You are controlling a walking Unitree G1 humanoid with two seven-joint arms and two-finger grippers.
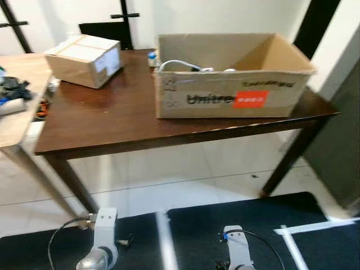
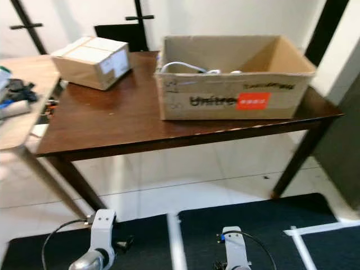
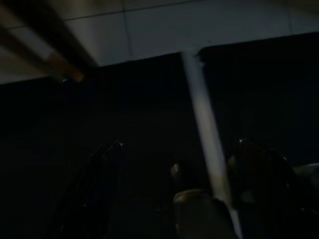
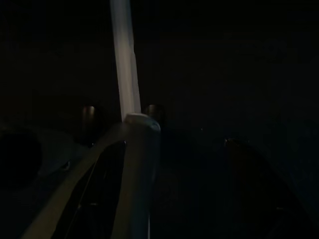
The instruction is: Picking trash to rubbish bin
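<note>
A: Where's the trash?

B: Well ahead of and above both end effectors, I'd judge: white cable-like clutter (image 1: 183,66) lying inside the open cardboard box (image 1: 233,98) on the dark tabletop (image 1: 112,121). A taped smaller box (image 1: 84,59) sits beside it. I can't pick out a rubbish bin.

A: And the end effectors?

B: The left end effector (image 3: 174,199) hangs low over the black floor mat (image 1: 247,216), fingers spread, holding nothing. The right end effector (image 4: 164,199) hangs likewise; too dark to tell its opening.

A: Handling?

B: Probably light and floppy; pinch a loop mid-length, since it may snag on the box rim.
</note>
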